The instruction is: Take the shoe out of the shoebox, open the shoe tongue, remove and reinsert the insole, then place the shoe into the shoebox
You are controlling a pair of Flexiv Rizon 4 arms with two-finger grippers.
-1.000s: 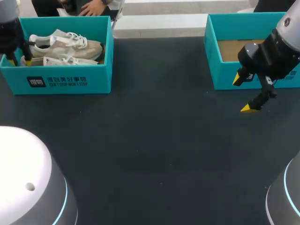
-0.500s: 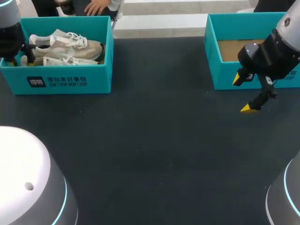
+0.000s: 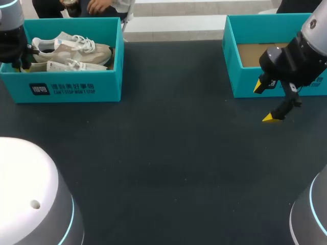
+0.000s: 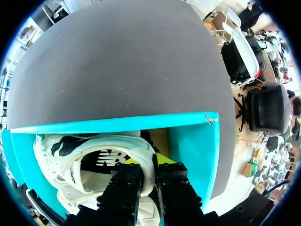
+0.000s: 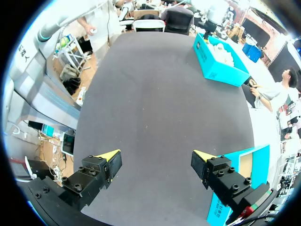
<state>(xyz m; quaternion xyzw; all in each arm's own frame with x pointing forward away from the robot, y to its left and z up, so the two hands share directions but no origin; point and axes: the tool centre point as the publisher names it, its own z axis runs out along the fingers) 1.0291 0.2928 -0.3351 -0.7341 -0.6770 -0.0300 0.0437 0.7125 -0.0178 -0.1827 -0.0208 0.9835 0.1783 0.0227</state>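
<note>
1. We see a dark table (image 3: 168,153) from above, with a teal shoebox (image 3: 76,87) at its far left corner and a second teal box (image 3: 240,76) at its far right.
2. The shoebox holds two pale, beige-and-white shoes lying side by side. The shoe (image 3: 71,48) nearer the back wall has its laces loose on top. The second shoe (image 3: 76,66) lies along the front wall.
3. Our left arm comes in at the left edge and reaches down into the left end of the shoebox, at the heels.
4. Through the left wrist camera, our left gripper (image 4: 148,160) stands narrow. Its two fingers are pinched on the white heel collar of the shoe (image 4: 61,160), one finger inside the opening and one outside. The shoe sits in the box, close to the teal end wall (image 4: 193,141).
5. Our right arm comes in from the right. Its gripper (image 3: 264,102) hangs over bare table just in front of the second box, whose floor is plain brown card.
6. Through the right wrist camera, our right gripper (image 5: 156,157) is spread wide (both yellow tips show clearly) with only dark table between the fingers. The second box sits just beside one finger.
</note>
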